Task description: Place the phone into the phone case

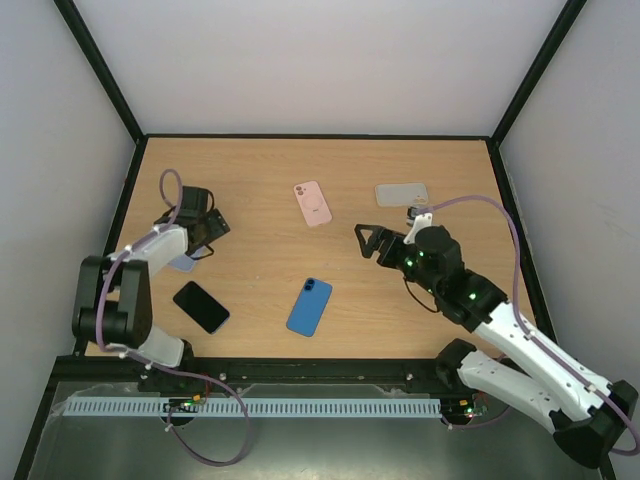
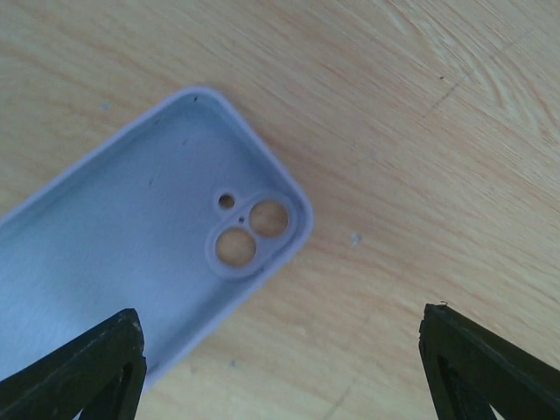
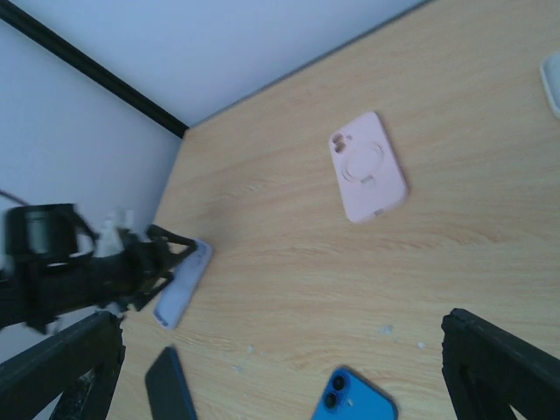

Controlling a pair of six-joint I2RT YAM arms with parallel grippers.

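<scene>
Hollow side up at the left of the frame, the lavender case [image 2: 131,254] lies on the counter [image 2: 437,131] ready for filling, beneath the wide-spread left gripper [image 2: 280,311]; the right gripper [image 3: 280,317] gapes empty.

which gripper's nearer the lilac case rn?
Left. The left gripper hovers directly over the lilac case, with one finger above its edge. The right gripper is well away, far off to the case's right.

Bare tabletop [image 1: 260,265] is left between the black phone [image 1: 201,306], blue phone [image 1: 310,306] and pink case [image 1: 313,203]; the lilac case [image 2: 131,254] is bordered by open wood.
</scene>
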